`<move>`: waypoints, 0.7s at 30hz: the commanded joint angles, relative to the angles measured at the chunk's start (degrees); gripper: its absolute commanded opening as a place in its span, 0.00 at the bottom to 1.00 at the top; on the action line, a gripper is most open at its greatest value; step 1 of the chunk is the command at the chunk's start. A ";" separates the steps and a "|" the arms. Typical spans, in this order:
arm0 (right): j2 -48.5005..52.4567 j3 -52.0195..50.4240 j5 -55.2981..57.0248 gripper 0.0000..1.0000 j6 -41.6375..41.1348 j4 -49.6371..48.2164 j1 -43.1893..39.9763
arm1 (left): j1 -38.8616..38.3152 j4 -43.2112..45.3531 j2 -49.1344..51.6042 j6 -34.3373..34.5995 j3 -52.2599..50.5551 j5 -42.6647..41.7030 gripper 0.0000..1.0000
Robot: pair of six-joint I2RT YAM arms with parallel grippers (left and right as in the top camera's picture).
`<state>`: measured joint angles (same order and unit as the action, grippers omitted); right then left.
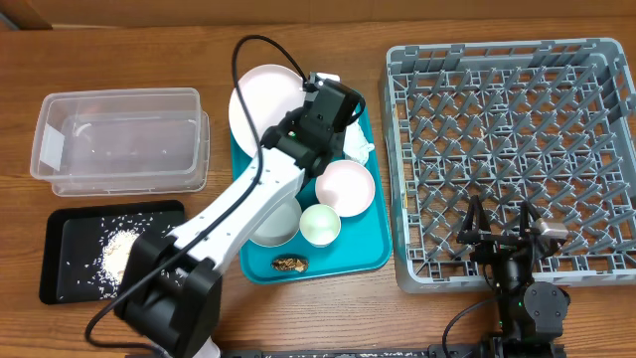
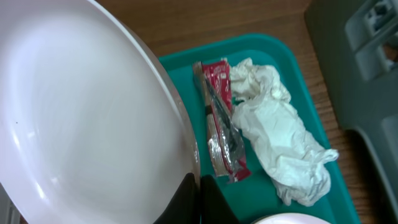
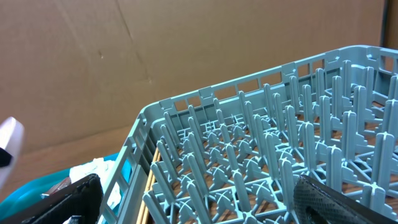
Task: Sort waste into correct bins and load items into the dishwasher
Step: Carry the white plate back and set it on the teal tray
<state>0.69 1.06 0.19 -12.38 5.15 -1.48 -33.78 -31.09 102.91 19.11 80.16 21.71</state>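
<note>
My left gripper (image 1: 312, 95) (image 2: 199, 188) is shut on the right rim of a large white plate (image 1: 263, 99) (image 2: 81, 124) at the back of the teal tray (image 1: 363, 257) (image 2: 273, 50). Beside it on the tray lie a red and silver wrapper and a crumpled white napkin (image 1: 356, 145) (image 2: 280, 137). A pink bowl (image 1: 345, 186), a small pale green bowl (image 1: 320, 224), another white bowl (image 1: 278, 226) and a brown food scrap (image 1: 290, 264) also sit on the tray. My right gripper (image 1: 500, 227) (image 3: 199, 205) is open and empty over the front edge of the grey dish rack (image 1: 517, 149) (image 3: 261, 143).
A clear plastic container (image 1: 119, 139) stands at the back left. A black tray (image 1: 60, 283) with spilled rice (image 1: 117, 254) lies at the front left. The left arm stretches diagonally over the tray's left side.
</note>
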 commanded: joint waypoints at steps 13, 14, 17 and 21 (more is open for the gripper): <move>-0.50 -0.61 -0.31 1.00 0.24 -0.33 -0.20 | 0.00 1.27 5.64 -0.90 0.98 -0.74 0.39; -0.50 -0.61 -0.31 1.00 0.24 -0.33 -0.20 | 0.00 1.29 5.64 -0.92 0.98 -0.74 0.39; -0.50 -0.61 -0.31 1.00 0.24 -0.33 -0.20 | 0.00 1.33 5.62 -0.92 1.01 -0.70 0.38; -0.50 -0.61 -0.31 1.00 0.24 -0.33 -0.20 | 0.00 0.66 4.85 -0.92 1.03 -0.57 0.37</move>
<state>0.69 1.06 0.21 -12.34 5.15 -1.48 -33.78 -30.04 108.03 18.92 80.16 21.04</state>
